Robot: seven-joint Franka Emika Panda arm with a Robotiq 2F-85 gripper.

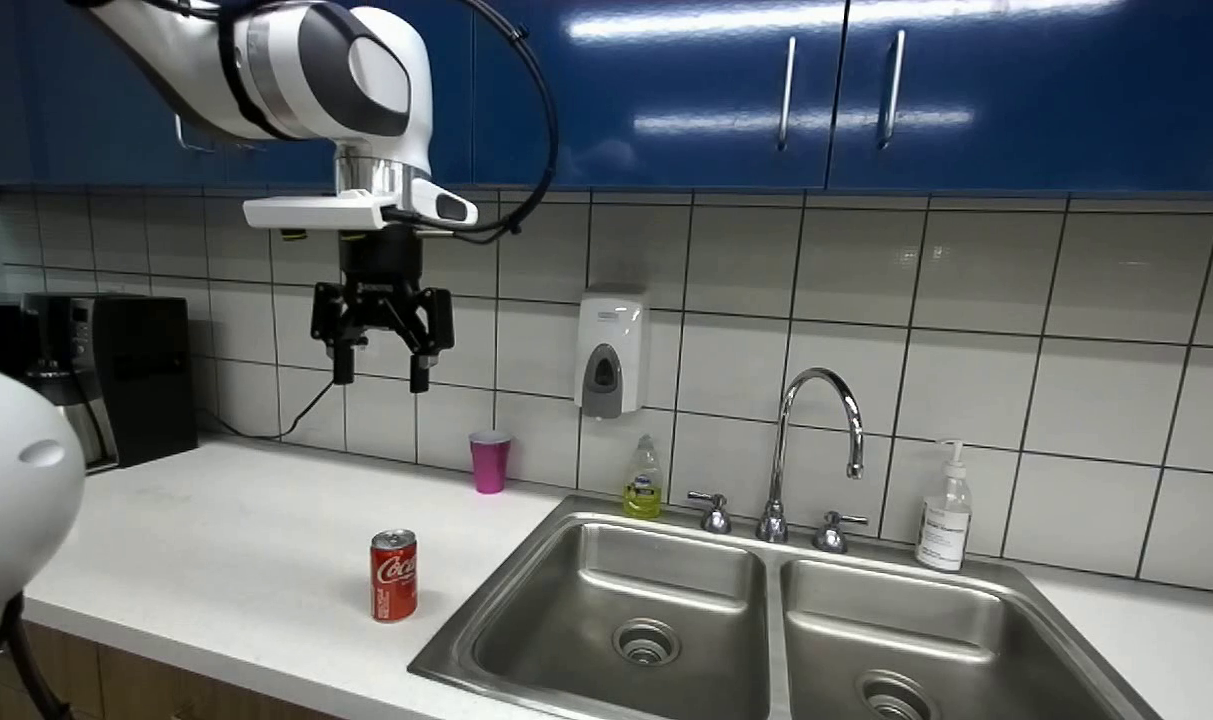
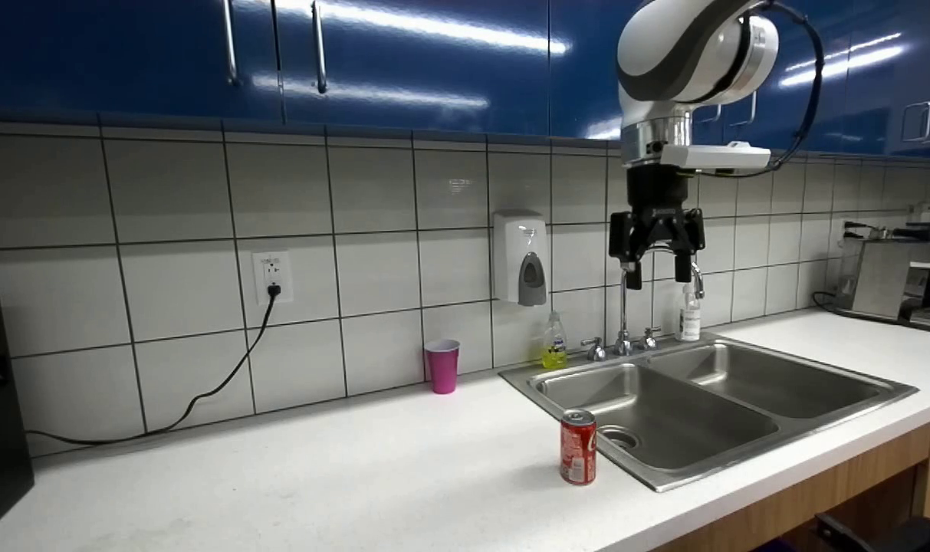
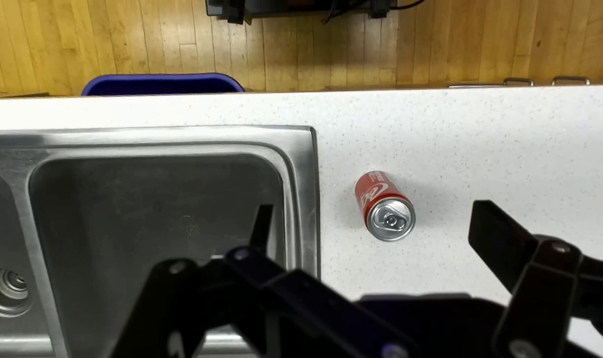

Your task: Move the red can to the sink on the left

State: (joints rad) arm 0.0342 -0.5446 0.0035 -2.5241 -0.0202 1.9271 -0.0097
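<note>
The red can stands upright on the white counter, just beside the sink's near end; it also shows in an exterior view and in the wrist view. The steel sink has two basins, and the can is closest to the left one there; its rim shows in the wrist view. My gripper is open and empty, pointing down, high above the counter. In the wrist view the gripper has its fingers wide apart, with the can showing between them far below.
A pink cup stands near the tiled wall. A yellow dish soap bottle, a tall faucet and a pump bottle line the sink's back. A wall dispenser hangs above. Blue cabinets overhang.
</note>
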